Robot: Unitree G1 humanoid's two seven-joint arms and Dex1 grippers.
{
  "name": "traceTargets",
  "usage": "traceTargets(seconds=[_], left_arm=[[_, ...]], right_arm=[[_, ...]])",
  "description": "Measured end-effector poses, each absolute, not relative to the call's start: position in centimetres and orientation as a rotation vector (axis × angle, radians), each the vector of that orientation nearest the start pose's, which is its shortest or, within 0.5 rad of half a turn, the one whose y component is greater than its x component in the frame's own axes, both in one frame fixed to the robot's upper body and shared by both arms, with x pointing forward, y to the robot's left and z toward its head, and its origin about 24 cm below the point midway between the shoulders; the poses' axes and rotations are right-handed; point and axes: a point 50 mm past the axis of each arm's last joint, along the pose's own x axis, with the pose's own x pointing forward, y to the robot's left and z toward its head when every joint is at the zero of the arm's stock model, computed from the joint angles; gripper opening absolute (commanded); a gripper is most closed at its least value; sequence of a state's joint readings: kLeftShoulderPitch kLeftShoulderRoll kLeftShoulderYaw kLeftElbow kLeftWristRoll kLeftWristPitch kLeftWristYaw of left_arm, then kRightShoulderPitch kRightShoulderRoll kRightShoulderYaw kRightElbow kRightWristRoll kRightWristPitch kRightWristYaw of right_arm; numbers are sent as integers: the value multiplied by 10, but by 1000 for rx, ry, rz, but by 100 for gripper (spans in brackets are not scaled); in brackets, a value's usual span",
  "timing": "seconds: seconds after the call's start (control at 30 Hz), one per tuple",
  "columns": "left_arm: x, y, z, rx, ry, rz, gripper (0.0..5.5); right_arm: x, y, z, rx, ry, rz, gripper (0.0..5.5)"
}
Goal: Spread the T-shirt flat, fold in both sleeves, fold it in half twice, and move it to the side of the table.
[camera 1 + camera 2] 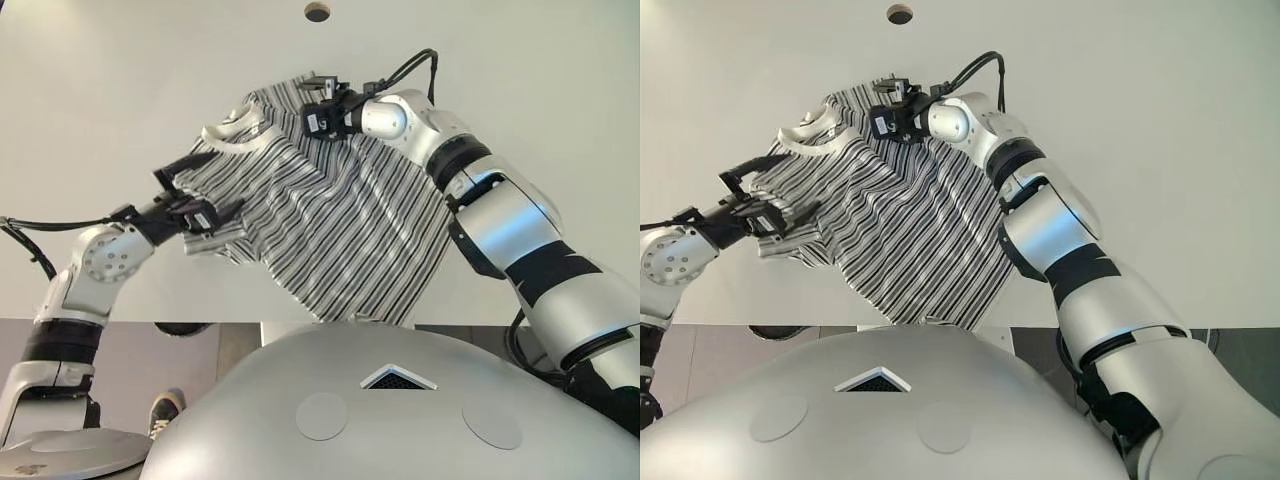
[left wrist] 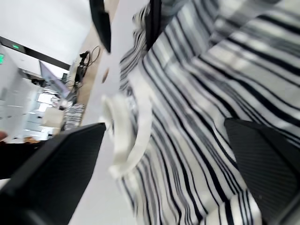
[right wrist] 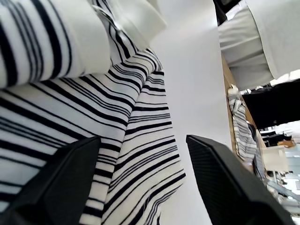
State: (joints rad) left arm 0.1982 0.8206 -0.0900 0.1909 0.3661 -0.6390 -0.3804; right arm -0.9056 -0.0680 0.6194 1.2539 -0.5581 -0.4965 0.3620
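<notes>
By the near edge of the desk point(image 1: 560, 150), the limp, light T-shirt point(image 1: 340, 230) wants pinching at both shoulders, where left gripper point(image 1: 212, 185) and right gripper point(image 1: 312, 100) gape empty

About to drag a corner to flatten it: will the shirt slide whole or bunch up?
Likely floppy: the shirt lies in folds and ripples. Pulled at one spot, it would probably bunch, not slide whole. It looks thin and light, so the smooth table should offer little drag.
</notes>
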Motion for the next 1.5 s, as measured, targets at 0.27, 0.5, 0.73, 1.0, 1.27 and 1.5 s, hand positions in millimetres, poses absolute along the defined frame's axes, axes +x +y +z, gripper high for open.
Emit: traceTargets(seconds=[0.27, 0.5, 0.73, 1.0, 1.27, 1.5], left_arm=[[263, 260, 31, 1386, -36, -676, 470], [303, 202, 32, 1392, -327, -705, 470], [321, 174, 84, 1174, -738, -467, 470], [235, 173, 73, 947, -738, -857, 470], [145, 155, 26, 855, -316, -1358, 470], [150, 165, 25, 942, -267, -1361, 470]], right_arm=[[363, -131, 32, -1194, 211, 823, 343], [361, -175, 31, -1098, 267, 673, 343], [324, -183, 22, -921, 69, 789, 343], [257, -208, 85, -789, -177, 744, 343], [183, -193, 63, -887, 82, 1188, 343], [180, -192, 44, -1005, 189, 1393, 343]])
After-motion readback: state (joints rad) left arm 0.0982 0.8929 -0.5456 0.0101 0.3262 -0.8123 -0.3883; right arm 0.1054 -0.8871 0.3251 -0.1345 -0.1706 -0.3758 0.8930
